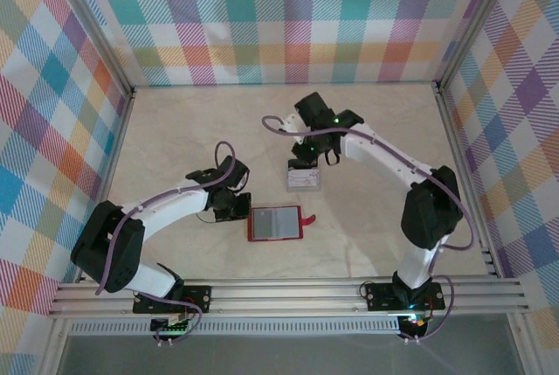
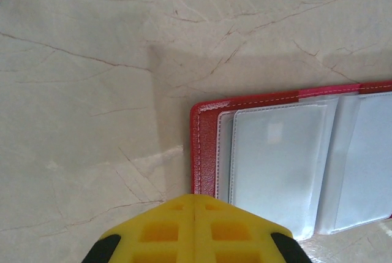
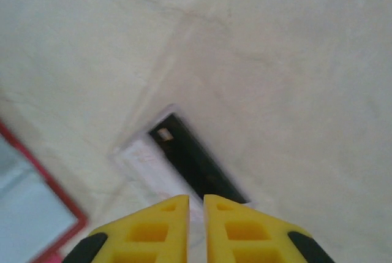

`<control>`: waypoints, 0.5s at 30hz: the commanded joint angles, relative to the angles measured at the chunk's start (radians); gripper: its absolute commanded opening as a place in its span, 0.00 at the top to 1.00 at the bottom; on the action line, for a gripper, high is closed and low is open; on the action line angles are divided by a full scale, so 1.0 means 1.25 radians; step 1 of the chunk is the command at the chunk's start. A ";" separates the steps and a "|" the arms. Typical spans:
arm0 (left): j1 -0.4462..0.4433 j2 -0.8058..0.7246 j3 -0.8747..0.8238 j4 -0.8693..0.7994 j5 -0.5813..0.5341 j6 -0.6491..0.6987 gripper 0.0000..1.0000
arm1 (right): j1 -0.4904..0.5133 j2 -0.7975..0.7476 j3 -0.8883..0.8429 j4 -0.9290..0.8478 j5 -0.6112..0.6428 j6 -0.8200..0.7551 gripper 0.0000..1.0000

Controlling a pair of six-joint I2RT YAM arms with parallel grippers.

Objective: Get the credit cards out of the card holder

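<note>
On table centre: card holder (image 1: 275, 224) lies open, can't tell if sleeves are empty. Credit card (image 1: 304, 179) out, lying just beyond it. Right gripper (image 3: 196, 214) pinched nearly closed over it, grip on card unclear. Left gripper (image 2: 195, 214) clenched at holder's left edge.

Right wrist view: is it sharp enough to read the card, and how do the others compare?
Right wrist: soft all over; the credit card reads only as a black band beside a pale blur. Left wrist: sharp, a broad shadow on the table beside the card holder, mild sheen on its clear pockets. Top external: evenly lit, crisp.
</note>
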 commanded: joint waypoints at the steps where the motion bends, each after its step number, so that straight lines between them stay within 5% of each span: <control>1: 0.014 -0.021 -0.017 0.020 0.020 0.003 0.96 | 0.021 -0.064 -0.082 0.125 -0.092 0.254 0.89; 8: 0.027 -0.016 -0.035 0.053 0.070 -0.004 0.97 | 0.042 -0.112 -0.224 0.248 -0.257 0.564 0.90; 15: 0.033 -0.005 -0.056 0.082 0.106 -0.007 0.98 | 0.068 -0.069 -0.291 0.302 -0.379 0.731 0.90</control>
